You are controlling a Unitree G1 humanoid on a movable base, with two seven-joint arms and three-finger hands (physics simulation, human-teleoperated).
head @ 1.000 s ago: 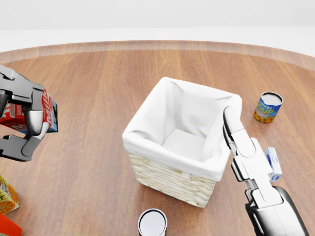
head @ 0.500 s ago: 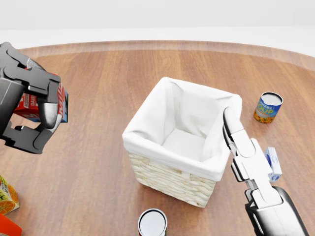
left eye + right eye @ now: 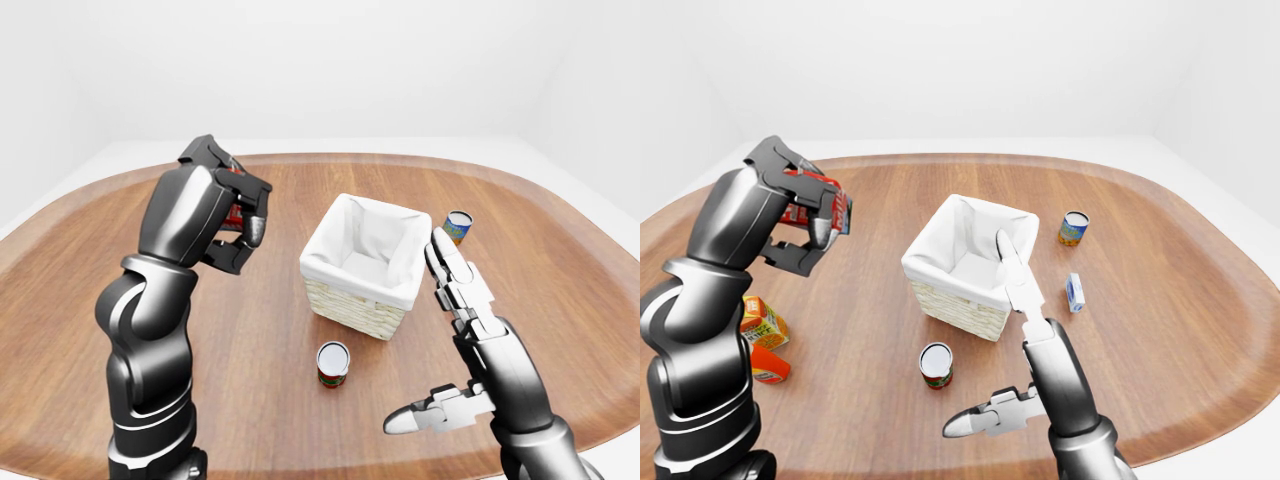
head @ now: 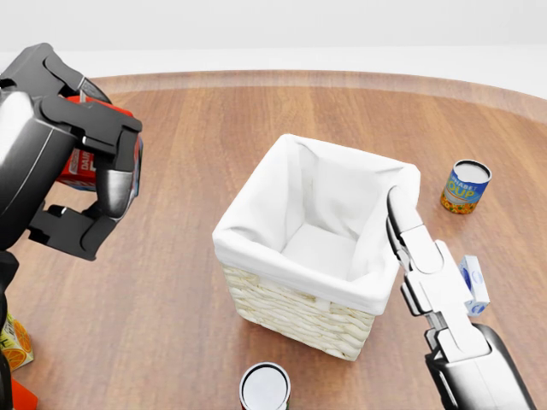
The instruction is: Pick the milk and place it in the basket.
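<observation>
While my left hand (image 3: 805, 228) grips the red milk carton (image 3: 812, 208) aloft, left of the lined wicker basket (image 4: 295, 299), my right hand (image 4: 427, 269) hangs open-fingered, empty, beside it.

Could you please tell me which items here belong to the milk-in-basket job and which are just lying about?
Job: milk carton gripped in left robot hand; basket.

Lying about: soup can, red can, small blue box, orange juice carton.
</observation>
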